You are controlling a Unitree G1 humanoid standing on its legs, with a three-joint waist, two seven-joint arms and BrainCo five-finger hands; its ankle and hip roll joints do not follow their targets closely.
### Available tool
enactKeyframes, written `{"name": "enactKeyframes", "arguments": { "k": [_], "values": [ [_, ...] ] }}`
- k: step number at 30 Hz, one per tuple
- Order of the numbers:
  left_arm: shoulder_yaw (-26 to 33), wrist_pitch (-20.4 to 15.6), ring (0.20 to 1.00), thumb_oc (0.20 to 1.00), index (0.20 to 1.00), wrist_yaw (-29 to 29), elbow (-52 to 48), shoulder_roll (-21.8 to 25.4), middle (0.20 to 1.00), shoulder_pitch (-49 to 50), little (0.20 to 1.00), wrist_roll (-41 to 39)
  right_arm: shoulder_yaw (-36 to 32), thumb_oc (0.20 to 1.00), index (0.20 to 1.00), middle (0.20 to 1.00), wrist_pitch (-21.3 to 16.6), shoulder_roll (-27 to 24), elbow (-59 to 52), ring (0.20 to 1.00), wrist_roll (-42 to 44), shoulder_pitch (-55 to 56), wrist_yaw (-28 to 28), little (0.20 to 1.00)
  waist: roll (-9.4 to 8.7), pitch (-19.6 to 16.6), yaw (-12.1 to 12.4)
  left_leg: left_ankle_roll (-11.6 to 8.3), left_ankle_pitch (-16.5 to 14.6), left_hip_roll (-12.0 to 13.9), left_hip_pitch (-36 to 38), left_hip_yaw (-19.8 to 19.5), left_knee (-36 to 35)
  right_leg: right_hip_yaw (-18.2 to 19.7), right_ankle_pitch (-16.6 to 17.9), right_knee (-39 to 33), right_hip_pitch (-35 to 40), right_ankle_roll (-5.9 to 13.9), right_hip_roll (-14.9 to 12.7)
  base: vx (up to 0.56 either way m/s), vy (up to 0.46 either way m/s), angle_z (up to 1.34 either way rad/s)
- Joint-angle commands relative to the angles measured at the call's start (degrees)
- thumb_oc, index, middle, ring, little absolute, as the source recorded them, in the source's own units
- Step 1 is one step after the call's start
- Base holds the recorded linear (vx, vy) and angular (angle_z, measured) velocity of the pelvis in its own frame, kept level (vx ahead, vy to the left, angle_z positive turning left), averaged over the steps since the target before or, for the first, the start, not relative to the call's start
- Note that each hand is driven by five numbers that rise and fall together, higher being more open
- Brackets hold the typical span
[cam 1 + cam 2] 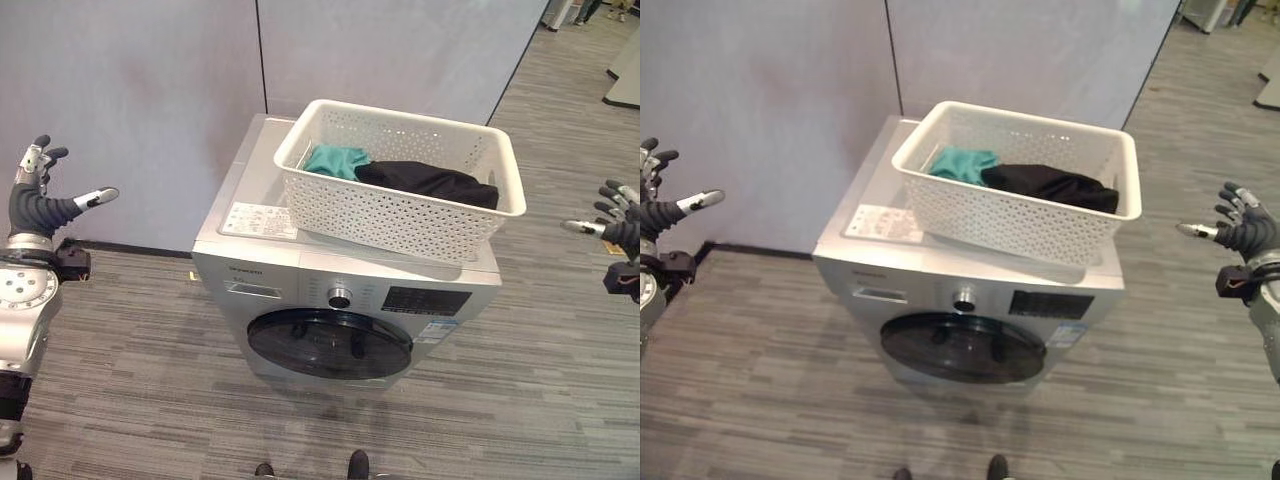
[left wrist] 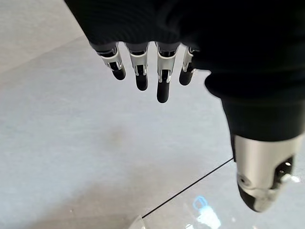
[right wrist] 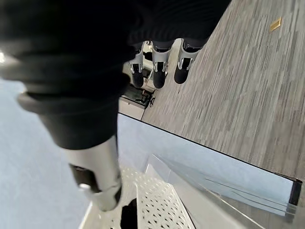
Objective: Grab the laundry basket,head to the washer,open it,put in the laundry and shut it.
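Basket set on the washer, door not yet opened.

The laundry basket [image 1: 400,180], holding a teal cloth [image 1: 336,160] and a black garment [image 1: 430,182], is seen resting on the washer [image 1: 340,300]. The round door [image 1: 330,343] is closed. The left hand [image 1: 40,205] and right hand [image 1: 1240,232] are held wide apart, spread and empty. Opening, loading and shutting remain.

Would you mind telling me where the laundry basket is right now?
The laundry basket sits on top of the washer, toward its right rear, midway between the two open hands, neither touching it.
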Motion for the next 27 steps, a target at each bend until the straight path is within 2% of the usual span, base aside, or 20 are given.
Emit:
{"name": "enactKeyframes", "arguments": {
  "k": [1,2,4,5,6,7,9,11,12,14,15,16,17,18,19,20,21,22,24,27],
  "values": [
    [4.54,-2.08,1.000,1.000,1.000,-0.57,-3.47,1.36,1.000,4.22,1.000,0.22,-7.81,1.000,1.000,1.000,-3.87,-1.14,-3.42,1.000,0.32,4.15,-0.47,1.000,0.35,-1.80,0.60,-1.19,-2.57,2.92,0.38,-1.60,1.95,-3.27,-5.16,1.00,4.01,5.63,-5.21,0.04,0.000,0.05],
    [7.84,-1.42,1.000,1.000,1.000,-1.38,-5.35,-1.81,1.000,10.87,1.000,0.50,-13.29,1.000,1.000,1.000,-3.97,1.56,-5.36,1.000,-1.52,10.63,-1.37,1.000,0.45,-1.68,0.43,-1.03,-2.62,2.81,0.35,-1.62,1.86,-3.21,-5.11,0.95,3.94,5.60,-5.27,0.04,0.001,0.05],
    [8.48,-1.05,1.000,1.000,1.000,-1.74,-6.35,-3.41,1.000,13.09,1.000,0.81,-15.45,1.000,1.000,1.000,-3.68,2.74,-5.90,1.000,-2.78,13.26,-1.66,1.000,0.47,-1.73,0.42,-0.97,-2.65,2.75,0.29,-1.73,1.84,-3.13,-5.13,0.94,3.89,5.56,-5.28,0.02,-0.001,0.02],
    [9.31,-0.73,1.000,1.000,1.000,-1.89,-6.93,-6.10,1.000,15.67,1.000,1.40,-17.62,1.000,1.000,1.000,-3.57,4.55,-6.06,1.000,-4.12,15.57,-2.27,1.000,0.45,-1.53,0.22,-0.87,-2.68,2.66,0.19,-1.82,1.79,-3.02,-5.12,0.92,3.76,5.56,-5.33,0.03,-0.008,0.04],
    [11.04,-0.23,1.000,1.000,1.000,-1.73,-6.79,-11.14,1.000,19.32,1.000,1.51,-21.85,1.000,1.000,1.000,-3.45,8.31,-7.52,1.000,-6.89,20.60,-3.67,1.000,0.47,-1.47,-0.21,-0.73,-2.68,2.50,-0.07,-1.93,1.68,-2.86,-5.09,0.80,3.50,5.51,-5.44,0.02,-0.006,0.04],
    [11.00,-0.19,1.000,1.000,1.000,-1.74,-6.94,-11.19,1.000,19.44,1.000,1.54,-22.10,1.000,1.000,1.000,-3.34,8.43,-7.84,1.000,-6.98,20.99,-3.72,1.000,0.49,-1.58,-0.14,-0.73,-2.69,2.50,-0.10,-1.95,1.68,-2.88,-5.10,0.80,3.49,5.52,-5.44,0.02,-0.009,0.04],
    [13.49,0.43,1.000,1.000,1.000,-0.83,-5.66,-17.22,1.000,23.91,1.000,2.83,-26.61,1.000,1.000,1.000,-3.25,15.04,-13.24,1.000,-12.27,26.65,-6.93,1.000,0.56,-1.43,-0.52,-0.51,-2.80,2.36,-0.26,-1.94,1.45,-2.72,-5.13,0.70,3.16,5.39,-5.41,0.00,0.000,0.00],
    [14.38,0.78,1.000,1.000,1.000,-0.54,-2.51,-23.08,1.000,26.88,1.000,4.67,-28.13,1.000,1.000,1.000,-4.11,22.46,-20.45,1.000,-15.32,30.82,-7.67,1.000,0.71,-1.20,-0.97,-0.28,-3.03,2.34,-0.29,-1.85,1.25,-2.38,-5.29,0.61,2.90,5.15,-5.36,0.00,-0.021,-0.02],
    [13.67,1.50,1.000,1.000,1.000,-0.79,3.36,-27.86,1.000,28.43,1.000,7.22,-26.17,1.000,1.000,1.000,-4.37,29.46,-26.10,1.000,-16.19,35.85,-5.33,1.000,0.64,-1.01,-1.65,-0.15,-3.26,2.47,-0.23,-1.60,1.26,-1.68,-5.52,0.45,2.62,4.87,-5.12,-0.01,-0.036,-0.03],
    [13.59,1.42,1.000,1.000,1.000,-0.80,3.45,-27.78,1.000,28.38,1.000,7.23,-26.27,1.000,1.000,1.000,-4.27,29.61,-26.30,1.000,-16.22,36.00,-5.33,1.000,0.52,-1.21,-1.58,-0.11,-3.02,2.37,-0.50,-1.60,1.21,-1.66,-5.33,0.38,2.35,4.85,-5.21,-0.03,-0.033,-0.11],
    [9.80,1.78,1.000,1.000,1.000,-2.29,10.49,-30.63,1.000,27.33,1.000,9.29,-20.89,1.000,1.000,1.000,-4.00,33.24,-28.14,1.000,-14.96,38.64,-2.27,1.000,0.20,-0.96,-2.02,-0.23,-2.99,2.55,-0.72,-1.01,1.55,-0.90,-5.31,0.34,1.78,4.64,-5.01,-0.09,-0.091,-0.10],
    [2.93,1.77,1.000,1.000,1.000,-4.68,17.72,-32.96,1.000,24.02,1.000,9.78,-11.86,1.000,1.000,1.000,-3.52,34.20,-24.94,1.000,-13.18,37.58,0.80,1.000,-0.19,-0.38,-2.16,-0.48,-2.96,2.96,-0.91,-0.47,2.39,-0.11,-5.24,0.34,1.45,4.33,-4.61,-0.09,-0.091,-0.07],
    [2.92,1.69,1.000,1.000,1.000,-4.68,17.85,-32.94,1.000,23.90,1.000,9.77,-11.86,1.000,1.000,1.000,-3.57,34.21,-24.84,1.000,-13.17,37.47,0.82,1.000,-0.25,-0.44,-2.17,-0.46,-2.82,2.90,-1.09,-0.48,2.37,-0.10,-5.16,0.34,1.26,4.32,-4.67,-0.11,-0.096,-0.19],
    [-2.33,1.87,1.000,1.000,1.000,-5.47,26.31,-34.90,1.000,19.86,1.000,10.25,-4.26,1.000,1.000,1.000,-2.49,33.54,-22.01,1.000,-16.07,35.05,2.37,1.000,-0.42,0.17,-2.37,-0.71,-2.75,3.35,-1.20,-0.03,2.96,0.40,-5.19,0.34,1.10,4.13,-4.40,-0.07,-0.066,-0.29],
    [-4.74,1.83,1.000,1.000,1.000,-5.69,31.60,-36.11,1.000,17.89,1.000,11.46,-0.79,1.000,1.000,1.000,-2.37,33.99,-20.33,1.000,-17.42,33.65,2.80,1.000,-0.50,0.20,-2.42,-0.81,-2.63,3.56,-1.06,0.13,2.96,0.56,-5.27,0.34,1.09,4.07,-4.22,-0.07,-0.066,-0.29],
    [-4.73,1.79,1.000,1.000,1.000,-5.70,31.68,-36.09,1.000,17.81,1.000,11.46,-0.77,1.000,1.000,1.000,-2.40,34.01,-20.28,1.000,-17.42,33.58,2.80,1.000,-0.56,0.07,-2.46,-0.79,-2.50,3.49,-1.27,0.11,2.92,0.54,-5.21,0.34,0.87,4.07,-4.28,-0.03,-0.084,-0.14],
    [-8.17,1.99,1.000,1.000,1.000,-4.82,41.80,-39.75,1.000,13.16,1.000,11.67,6.29,1.000,1.000,1.000,-2.29,35.83,-14.87,1.000,-19.26,29.49,2.71,1.000,-0.66,0.05,-2.55,-1.11,-2.29,4.03,-0.91,0.40,2.99,0.81,-5.52,0.34,1.15,3.88,-3.80,-0.02,-0.058,-0.02],
    [-8.15,1.96,1.000,1.000,1.000,-4.83,41.84,-39.74,1.000,13.11,1.000,11.67,6.31,1.000,1.000,1.000,-2.32,35.85,-14.82,1.000,-19.26,29.42,2.71,1.000,-0.71,-0.05,-2.60,-1.09,-2.18,3.98,-1.07,0.37,2.95,0.79,-5.48,0.34,0.99,3.87,-3.85,-0.03,-0.096,-0.01],
    [-9.86,2.31,1.000,1.000,1.000,-3.68,49.37,-43.08,1.000,8.95,1.000,10.19,12.10,1.000,1.000,1.000,-2.22,37.42,-11.29,1.000,-22.29,26.66,1.75,1.000,-0.87,-0.18,-2.73,-1.43,-1.62,4.64,-1.37,-0.01,2.80,0.99,-5.89,0.34,0.82,3.46,-3.26,-0.03,-0.106,0.01],
    [-12.98,2.76,1.000,1.000,1.000,-2.48,54.19,-46.07,1.000,6.86,1.000,11.58,17.87,1.000,1.000,1.000,-1.94,38.47,-6.96,1.000,-25.48,23.59,0.82,1.000,-0.93,-0.27,-2.50,-2.01,-0.43,5.88,-1.75,-0.63,2.45,0.78,-6.59,0.34,0.85,2.77,-2.14,-0.03,-0.144,0.07]
  ]
}}
